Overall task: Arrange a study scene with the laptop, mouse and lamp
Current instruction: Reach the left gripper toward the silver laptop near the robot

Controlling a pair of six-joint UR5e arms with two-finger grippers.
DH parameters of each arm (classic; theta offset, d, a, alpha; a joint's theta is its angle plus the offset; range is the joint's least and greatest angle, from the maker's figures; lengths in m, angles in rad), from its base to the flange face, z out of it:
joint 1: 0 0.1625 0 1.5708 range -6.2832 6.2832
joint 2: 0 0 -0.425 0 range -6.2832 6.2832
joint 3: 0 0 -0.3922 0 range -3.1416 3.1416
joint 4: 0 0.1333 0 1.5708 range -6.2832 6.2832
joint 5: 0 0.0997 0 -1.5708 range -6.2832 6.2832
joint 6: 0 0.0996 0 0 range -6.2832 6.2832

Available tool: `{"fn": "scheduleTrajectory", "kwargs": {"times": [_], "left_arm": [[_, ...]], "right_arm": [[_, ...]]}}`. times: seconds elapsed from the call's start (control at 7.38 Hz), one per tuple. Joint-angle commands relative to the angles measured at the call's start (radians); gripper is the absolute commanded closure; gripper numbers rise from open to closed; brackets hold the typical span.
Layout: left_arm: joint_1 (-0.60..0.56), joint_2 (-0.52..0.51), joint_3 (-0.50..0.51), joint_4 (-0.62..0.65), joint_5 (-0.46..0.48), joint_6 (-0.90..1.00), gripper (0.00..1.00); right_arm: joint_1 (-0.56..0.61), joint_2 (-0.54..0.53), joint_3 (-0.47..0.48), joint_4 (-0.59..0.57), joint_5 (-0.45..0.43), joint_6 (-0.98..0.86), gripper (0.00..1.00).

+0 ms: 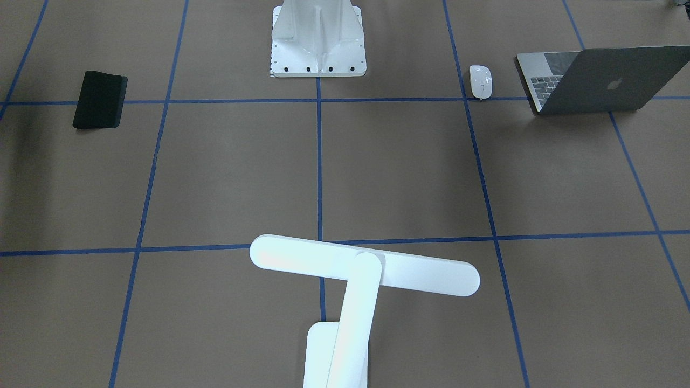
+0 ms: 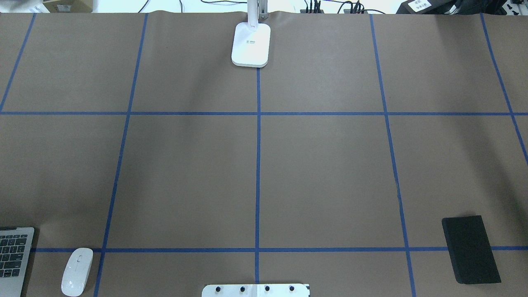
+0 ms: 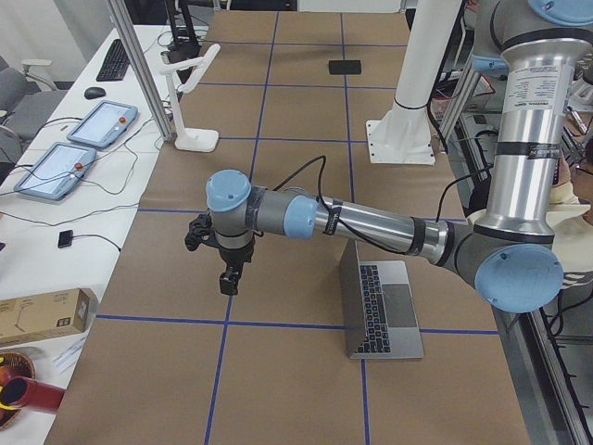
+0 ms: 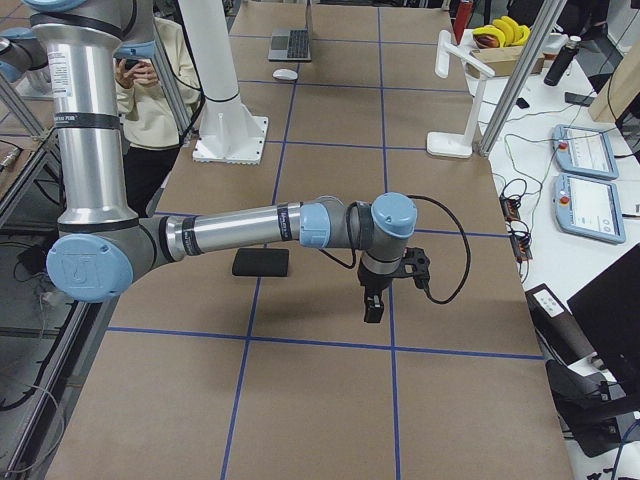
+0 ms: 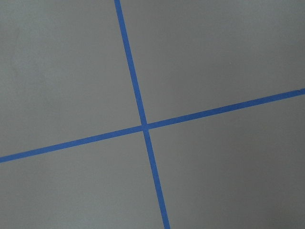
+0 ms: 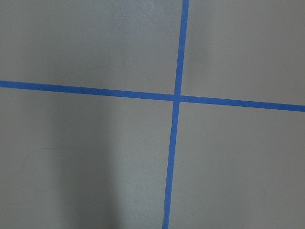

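Right hand (image 4: 372,312) above taped brown table (image 4: 300,400).

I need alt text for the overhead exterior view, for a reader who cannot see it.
A brown table with a blue tape grid holds a white lamp at the far middle, a white mouse beside a laptop at near left, and a black pad at near right.

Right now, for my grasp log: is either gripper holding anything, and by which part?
Nothing: left gripper and right gripper hang empty; laptop, mouse and lamp lie untouched.

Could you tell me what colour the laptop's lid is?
The slim metal laptop's lid is space grey, clearest in the front-facing view.
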State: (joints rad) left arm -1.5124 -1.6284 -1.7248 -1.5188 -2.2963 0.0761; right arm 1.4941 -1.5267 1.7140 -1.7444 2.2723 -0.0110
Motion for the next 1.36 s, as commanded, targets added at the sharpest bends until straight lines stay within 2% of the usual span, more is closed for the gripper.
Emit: {"fn": "scheduleTrajectory", "kwargs": {"times": [0.0,0.14,0.27,0.68,0.81,0.95,1.22], "left_arm": [[-0.003,0.001,-0.004,0.005,-0.002,-0.009,0.00],[-0.003,-0.001,-0.025,0.058,-0.005,-0.100,0.00],[-0.003,0.018,-0.095,0.099,-0.021,-0.287,0.00],[0.003,0.197,-0.295,0.147,-0.067,-0.714,0.00],[0.001,0.273,-0.332,0.144,-0.118,-0.805,0.00],[0.000,0.342,-0.367,0.138,-0.153,-0.893,0.00],[-0.006,0.456,-0.439,0.138,-0.190,-1.016,0.00]], "right_arm": [[-0.002,0.016,0.004,0.002,-0.002,-0.012,0.00],[-0.009,0.011,-0.017,0.005,-0.032,-0.012,0.00],[-0.014,0.011,-0.028,0.002,-0.049,-0.001,0.00],[-0.017,-0.035,-0.004,-0.003,-0.030,0.002,0.00],[-0.015,-0.061,-0.008,-0.003,0.039,0.003,0.00],[-0.005,-0.085,-0.005,0.000,0.068,0.000,0.00],[0.002,-0.102,0.007,0.021,0.062,0.000,0.00]]}}
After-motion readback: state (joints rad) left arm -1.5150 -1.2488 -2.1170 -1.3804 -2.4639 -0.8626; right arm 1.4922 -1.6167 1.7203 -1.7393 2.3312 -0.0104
